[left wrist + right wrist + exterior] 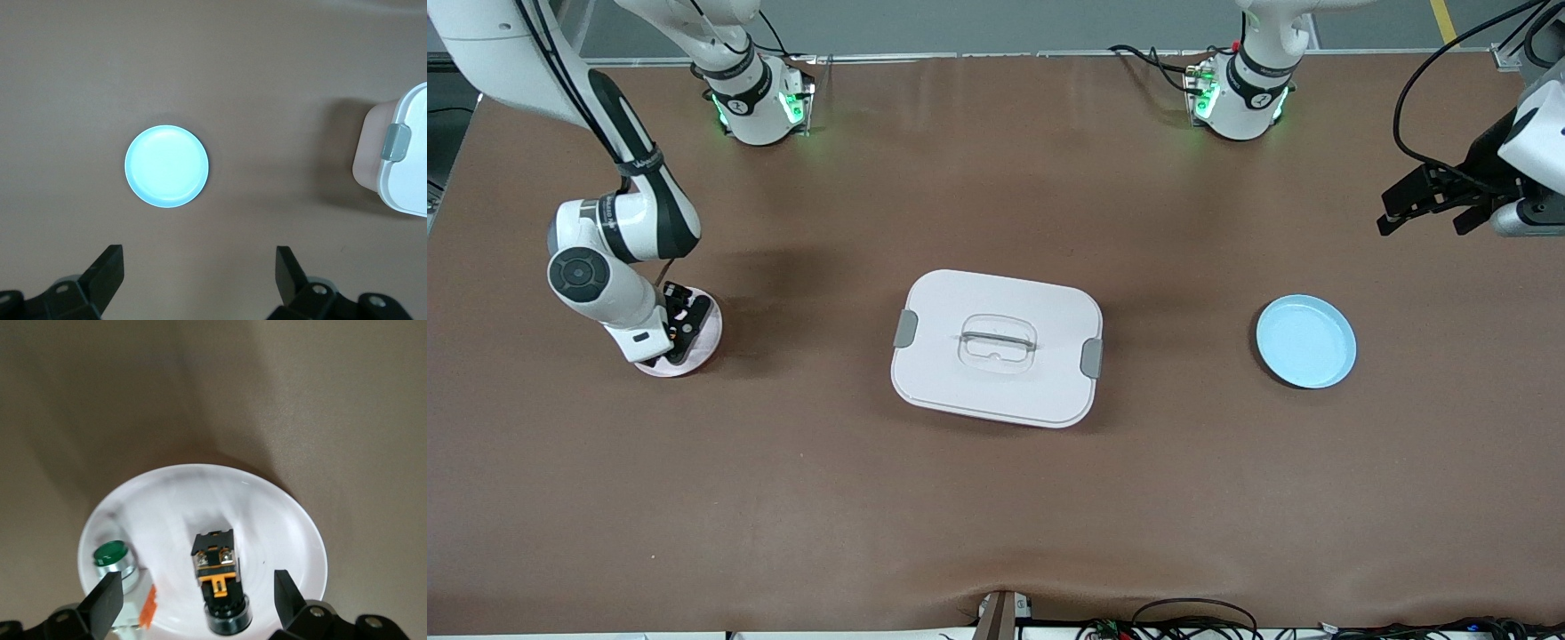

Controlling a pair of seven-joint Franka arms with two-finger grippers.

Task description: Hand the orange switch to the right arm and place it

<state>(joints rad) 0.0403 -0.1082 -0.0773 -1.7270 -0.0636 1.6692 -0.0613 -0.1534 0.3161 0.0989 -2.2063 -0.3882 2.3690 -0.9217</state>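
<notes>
The orange switch (217, 577), black with an orange band, lies on its side on a pale round plate (267, 513) toward the right arm's end of the table. My right gripper (197, 590) hangs low over this plate, open, one finger on each side of the switch and apart from it. From the front, the right gripper (685, 322) covers much of the plate (710, 342) and hides the switch. My left gripper (1423, 209) is open and empty, up in the air by the blue plate (1305, 341); the left wrist view shows its fingers (110, 267) wide apart.
A small silver piece with a green cap (110, 555) also lies on the pale plate, beside the switch. A white lidded box (998, 347) with grey clasps stands mid-table. The blue plate (167, 166) holds nothing. Cables run along the table's near edge.
</notes>
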